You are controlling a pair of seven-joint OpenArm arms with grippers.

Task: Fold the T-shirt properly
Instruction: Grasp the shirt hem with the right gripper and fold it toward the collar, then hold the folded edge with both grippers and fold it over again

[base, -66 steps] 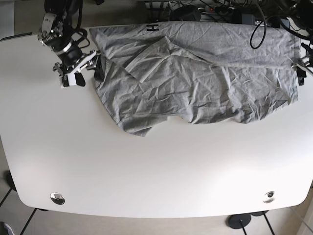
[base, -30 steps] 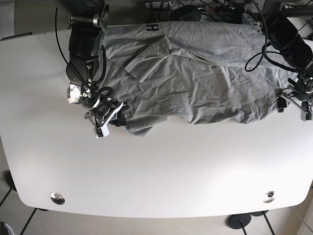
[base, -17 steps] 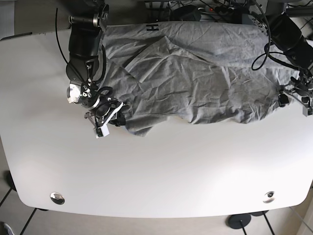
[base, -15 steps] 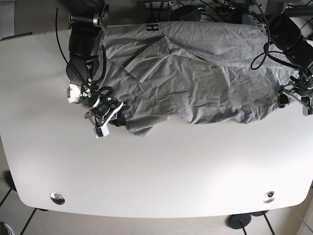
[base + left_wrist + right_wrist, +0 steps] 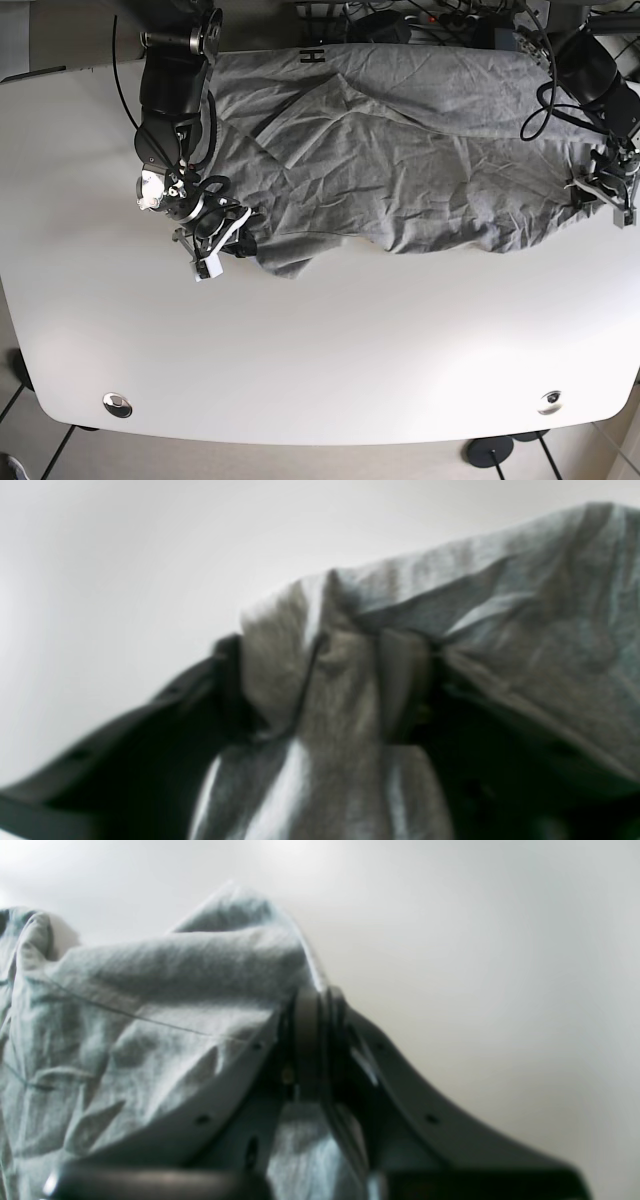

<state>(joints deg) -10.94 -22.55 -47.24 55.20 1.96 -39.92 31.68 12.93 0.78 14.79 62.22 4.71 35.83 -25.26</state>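
A crumpled grey T-shirt (image 5: 400, 150) lies spread along the back of the white table (image 5: 340, 350), with a black mark at its far hem (image 5: 311, 57). My right gripper (image 5: 228, 238) sits at the shirt's near-left corner. In the right wrist view its fingers (image 5: 312, 1040) are pressed together on a fold of the cloth (image 5: 150, 1015). My left gripper (image 5: 597, 190) is at the shirt's right edge. In the left wrist view, bunched fabric (image 5: 500, 605) fills the gap between the dark fingers of that gripper (image 5: 325, 690).
Two metal fittings (image 5: 118, 404) (image 5: 549, 402) sit near the table's front edge. Cables and dark equipment (image 5: 430, 20) crowd the space behind the table. The table's rounded front corners fall away to a tiled floor.
My left gripper came down to the shirt's right edge and is closing on the cloth. My right gripper came down from the shirt's far-left corner to its near-left corner and stays there.
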